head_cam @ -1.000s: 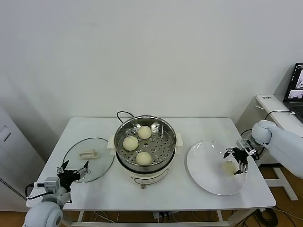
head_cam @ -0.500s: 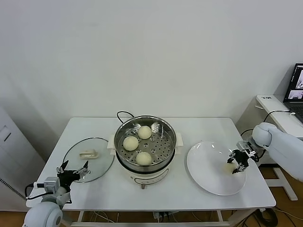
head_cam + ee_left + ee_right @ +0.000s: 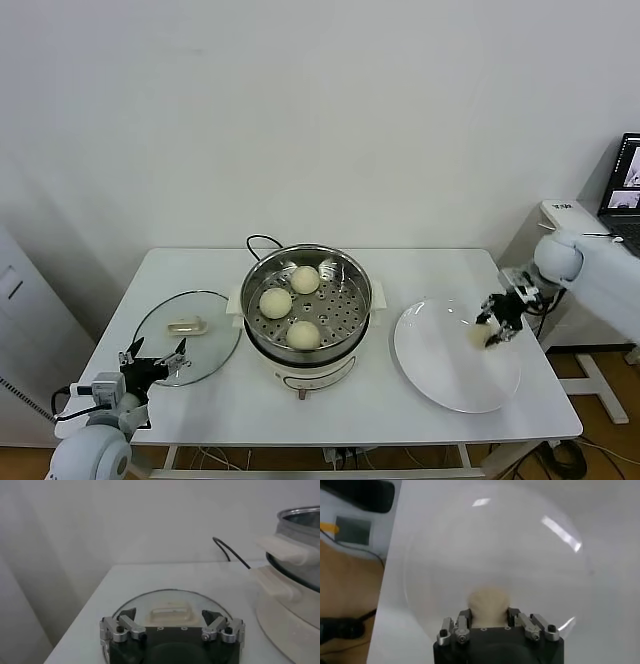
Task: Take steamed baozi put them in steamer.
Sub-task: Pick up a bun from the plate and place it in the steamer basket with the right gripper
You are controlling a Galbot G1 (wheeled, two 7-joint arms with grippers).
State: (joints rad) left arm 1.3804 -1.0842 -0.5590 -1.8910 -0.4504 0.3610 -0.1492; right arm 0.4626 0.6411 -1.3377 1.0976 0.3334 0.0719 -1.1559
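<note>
Head view, right of frame: right gripper (image 3: 494, 327) over the far-right part of the flat white plate (image 3: 440, 372), fingers clenched on the last cream-white round baozi (image 3: 480, 336). Right wrist view confirms: bun (image 3: 489, 605) sits between the two fingers, plate surface beneath it. The bun has cleared the plate.

Centre of frame: round shiny stainless-steel steamer basket (image 3: 258, 277) on its white electric pot base, holding three baozi (image 3: 304, 334); free perforated floor on its right side.

Lower left: left gripper (image 3: 152, 362) parked at the white table (image 3: 430, 268) edge, fingers spread wide, grasping nothing, just beside the round glass lid (image 3: 215, 345).

Risks, judged:
- Soft dough may squash or slip under the pinch.
- Carry path must clear the steamer's raised rim; a low pass would knock the bun loose.
- Release over a bun already there could send it rolling.
</note>
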